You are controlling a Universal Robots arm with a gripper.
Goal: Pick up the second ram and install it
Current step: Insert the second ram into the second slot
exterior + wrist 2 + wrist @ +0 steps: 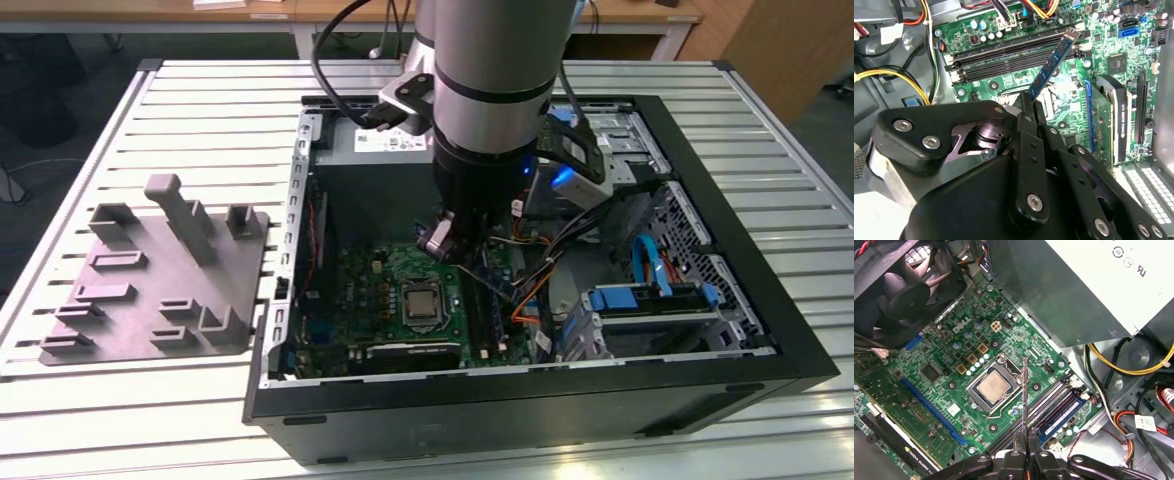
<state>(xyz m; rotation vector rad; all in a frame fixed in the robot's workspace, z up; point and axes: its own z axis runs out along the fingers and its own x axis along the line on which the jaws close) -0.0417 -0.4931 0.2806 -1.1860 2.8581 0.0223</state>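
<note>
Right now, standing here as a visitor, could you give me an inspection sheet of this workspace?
Surface: slatted table carrying an open black computer case.
Job's things: the second ram is held over the motherboard, not in a slot; another ram module already sits in a slot.
Clutter: grey fixture plate beside the case, on the exterior view's left.
Grippers: gripper shut on the second ram's end.
Cables: yellow wires loop near the power supply; blue cables by the drive cage.
Surroundings: wooden desk behind the table.
</note>
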